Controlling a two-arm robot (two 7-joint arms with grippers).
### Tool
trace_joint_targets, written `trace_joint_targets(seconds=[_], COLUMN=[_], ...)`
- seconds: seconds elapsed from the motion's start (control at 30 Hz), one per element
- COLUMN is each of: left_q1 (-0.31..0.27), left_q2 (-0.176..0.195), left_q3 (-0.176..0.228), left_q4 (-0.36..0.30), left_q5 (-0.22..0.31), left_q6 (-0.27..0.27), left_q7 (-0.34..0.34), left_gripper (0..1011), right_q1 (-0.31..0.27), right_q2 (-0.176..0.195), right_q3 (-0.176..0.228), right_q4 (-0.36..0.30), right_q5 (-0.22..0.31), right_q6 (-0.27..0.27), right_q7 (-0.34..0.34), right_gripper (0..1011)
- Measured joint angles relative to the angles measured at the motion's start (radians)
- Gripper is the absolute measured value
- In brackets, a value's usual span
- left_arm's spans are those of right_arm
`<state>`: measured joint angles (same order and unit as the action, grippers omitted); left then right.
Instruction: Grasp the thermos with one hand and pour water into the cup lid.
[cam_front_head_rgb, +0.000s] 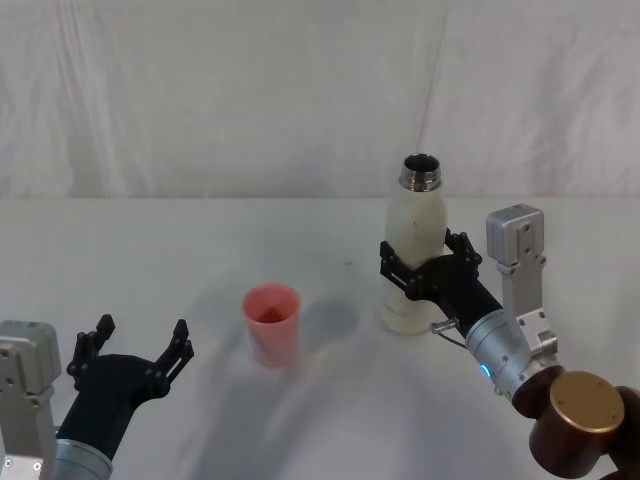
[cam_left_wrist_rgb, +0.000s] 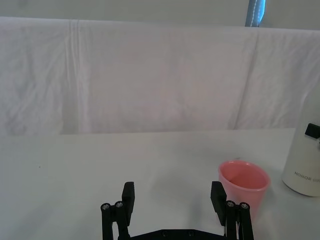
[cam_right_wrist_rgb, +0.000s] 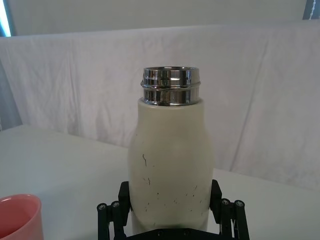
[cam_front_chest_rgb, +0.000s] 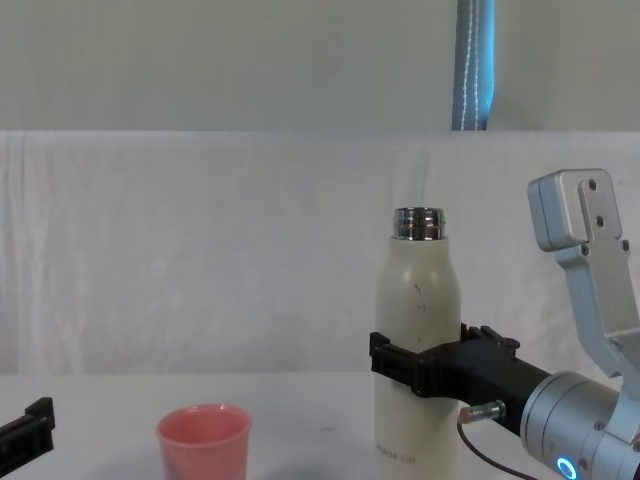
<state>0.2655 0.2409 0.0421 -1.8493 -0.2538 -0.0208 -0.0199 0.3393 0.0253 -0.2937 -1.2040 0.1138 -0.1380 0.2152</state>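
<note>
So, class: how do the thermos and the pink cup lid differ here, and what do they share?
The thermos is tall and cream-white; the cup lid is short and pink. The thermos narrows to a steel neck; the cup lid widens at its rim. The right gripper straddles the thermos; the cup lid stands free. Both are upright, open-topped, on the table.

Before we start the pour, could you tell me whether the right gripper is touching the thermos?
Touching: in the chest view the right gripper has its fingers wrapped against the thermos body.
</note>
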Motion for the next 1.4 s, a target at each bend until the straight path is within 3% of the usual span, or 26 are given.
trace_joint_targets(seconds=[1.4], left_q1=[0.000], left_q2=[0.000], left_q3=[0.000], left_q4=[0.000], left_q5=[0.000], left_q6=[0.000], left_q7=[0.000], left_gripper=[1001], right_q1=[0.000], right_q2=[0.001], right_q3=[-0.005], right_q4=[0.008], right_q5=[-0.007], right_q6=[0.004], right_q7=[0.000], right_gripper=[1001])
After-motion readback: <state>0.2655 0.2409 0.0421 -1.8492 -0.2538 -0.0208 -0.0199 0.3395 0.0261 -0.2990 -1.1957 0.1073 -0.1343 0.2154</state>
